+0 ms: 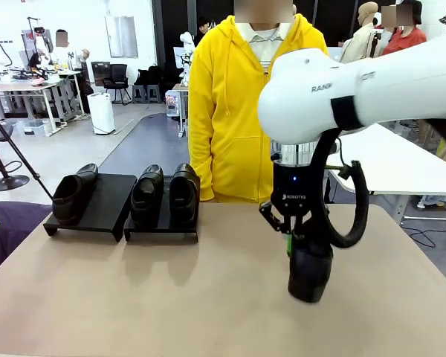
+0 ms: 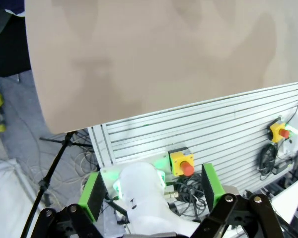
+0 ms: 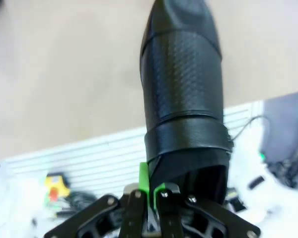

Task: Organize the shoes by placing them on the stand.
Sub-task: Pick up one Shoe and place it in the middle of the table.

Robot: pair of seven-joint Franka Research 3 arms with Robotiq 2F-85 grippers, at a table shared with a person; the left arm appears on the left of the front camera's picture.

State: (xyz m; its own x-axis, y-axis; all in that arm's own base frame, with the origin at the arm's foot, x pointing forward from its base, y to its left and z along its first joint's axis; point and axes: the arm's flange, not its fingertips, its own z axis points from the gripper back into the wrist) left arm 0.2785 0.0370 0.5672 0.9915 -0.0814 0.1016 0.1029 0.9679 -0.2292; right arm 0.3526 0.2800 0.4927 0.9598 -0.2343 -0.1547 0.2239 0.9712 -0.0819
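Right gripper point(image 1: 289, 236) nearest, pads pinched tight on the collar of a black shoe point(image 1: 310, 269); shoe hangs toe-down straight below the fingers, toe at or just above the table point(image 1: 134, 297), contact unclear; same grip in the wrist view, green pads point(image 3: 144, 179) closed on the shoe's rim point(image 3: 186, 171); left gripper point(image 2: 151, 191) spread wide, nothing between its pads, hovering off the table's near edge; beyond and to the right gripper's left, two black stands: nearer stand point(image 1: 163, 223) carries two shoes point(image 1: 166, 195) side by side, farther stand point(image 1: 104, 202) carries one shoe point(image 1: 73, 193); person in yellow hoodie point(image 1: 241, 104) behind the far edge.
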